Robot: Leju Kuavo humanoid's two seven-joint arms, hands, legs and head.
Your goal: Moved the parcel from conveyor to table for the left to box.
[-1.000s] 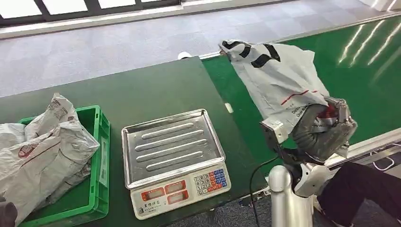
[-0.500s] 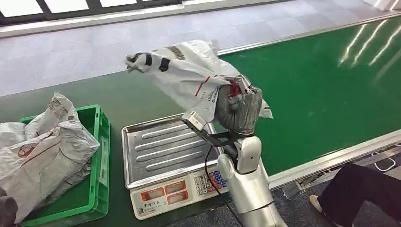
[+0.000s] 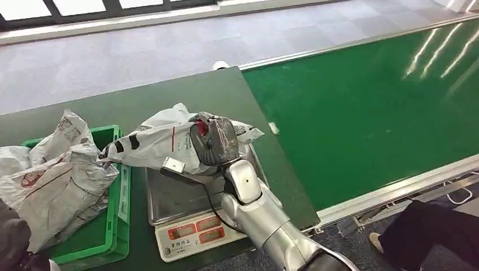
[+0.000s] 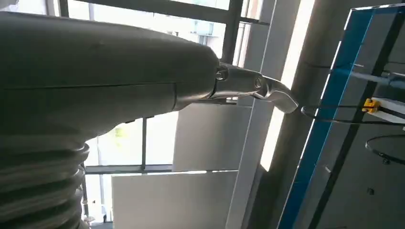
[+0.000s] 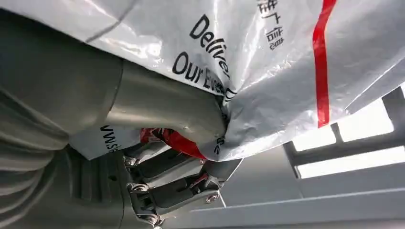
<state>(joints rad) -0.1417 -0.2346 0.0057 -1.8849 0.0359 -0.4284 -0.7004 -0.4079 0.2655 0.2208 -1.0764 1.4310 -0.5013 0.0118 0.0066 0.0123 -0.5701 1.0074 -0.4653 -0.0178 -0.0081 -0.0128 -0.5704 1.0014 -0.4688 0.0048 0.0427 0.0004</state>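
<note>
Gripping the parcel (image 3: pixel 164 141), the right hand (image 3: pixel 213 140) holds it lengthwise across the scale (image 3: pixel 192 217), black-striped end toward the crate (image 3: pixel 116 226).

The crinkly white plastic parcel bag (image 3: pixel 164 141) had black stripes, a red line and black letters. The plastic crate (image 3: pixel 116 186) was bright green. The metal scale (image 3: pixel 186 217) was silver.

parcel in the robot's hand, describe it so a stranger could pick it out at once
On the dark green table, find the steel-trayed weighing scale. The white parcel hangs over its tray, gripped by the right hand. Unlike the parcels in the green crate, it is held aloft.
</note>
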